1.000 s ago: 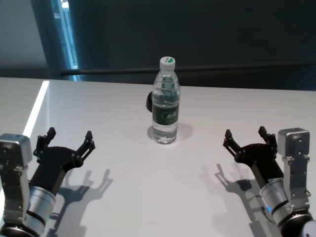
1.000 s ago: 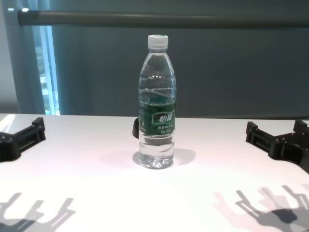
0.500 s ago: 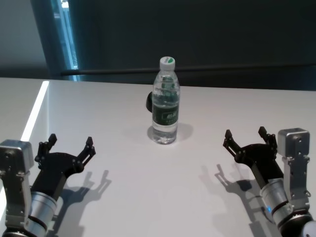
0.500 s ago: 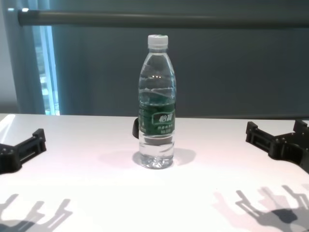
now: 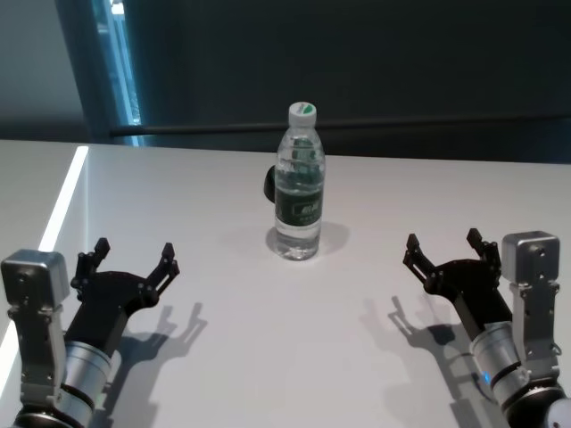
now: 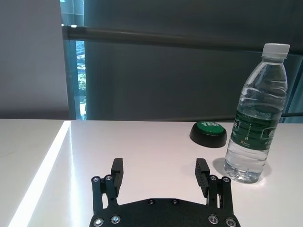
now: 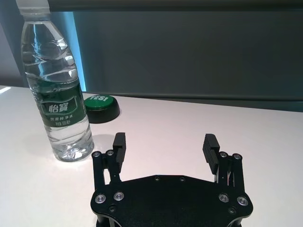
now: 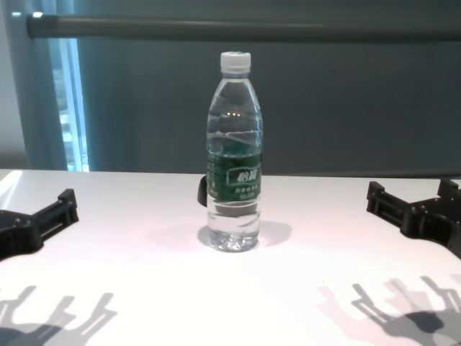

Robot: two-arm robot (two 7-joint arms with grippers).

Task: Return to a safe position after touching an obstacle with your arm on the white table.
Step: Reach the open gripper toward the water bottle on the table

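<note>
White table [image 5: 223, 357] fills the lower part of the head view, smooth and plain, with hard shadows of both grippers cast on it near the robot. Next in size come the 2 arms, 1 at each near corner, both low above the surface and both well apart from the bottle. The left gripper [image 5: 129, 259] hangs over the near left of the table with its jaws spread wide and nothing between them; the right gripper [image 5: 442, 250] mirrors it on the near right, jaws likewise spread and empty. Between them, farther from the robot and about at the centre, the obstacle [image 5: 299, 187] stands upright on the table, its long axis vertical, white cap on top and green label around its middle. From the left jaws it lies ahead and to the robot's right; from the right jaws, ahead and to the robot's left. Neither arm looks clearly nearer, and neither touches it. Any retreat should therefore, in my judgement, pull each arm back and outward, away from the centre line, so no forearm sweeps toward the tall, easily tipped bottle. Smallest is a black button with a green top [image 6: 209, 133], just behind the bottle.
</note>
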